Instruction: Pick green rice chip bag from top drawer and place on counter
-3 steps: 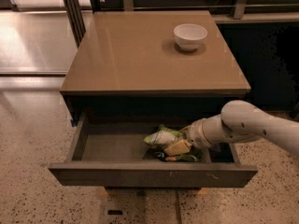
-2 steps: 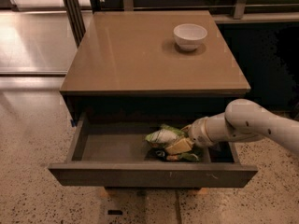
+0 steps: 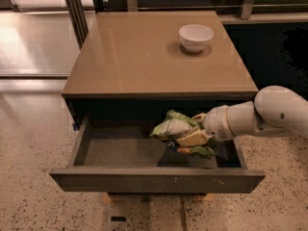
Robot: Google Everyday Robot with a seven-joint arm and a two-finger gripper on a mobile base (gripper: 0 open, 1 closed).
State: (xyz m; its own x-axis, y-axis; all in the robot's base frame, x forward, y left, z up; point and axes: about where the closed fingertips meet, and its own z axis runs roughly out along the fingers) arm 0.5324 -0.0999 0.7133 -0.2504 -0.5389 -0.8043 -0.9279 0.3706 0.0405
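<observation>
The green rice chip bag (image 3: 172, 127) is seen as a small, crumpled, glossy packet, pale green and white on its upper face, with a darker green edge and a patch of orange-brown at its lower side. It is held inside the open top drawer (image 3: 156, 179), towards the right half, and appears to be raised clear of the grey inner floor, on which a dark shadow is cast beneath it. The gripper (image 3: 195, 137) is found at the right side of the bag, within the drawer opening, and its pale fingers are clamped on the packet. The print on the bag cannot be read, and its middle is crossed by one finger; the other finger is largely concealed by the folds of the packet. The white arm (image 3: 269, 112) is cut off by the right edge of the view. The rear of the drawer is lost in shadow under the counter (image 3: 144, 57), and its right inner corner is covered by the wrist. A white bowl (image 3: 196, 36) is set on the counter near the back right.
</observation>
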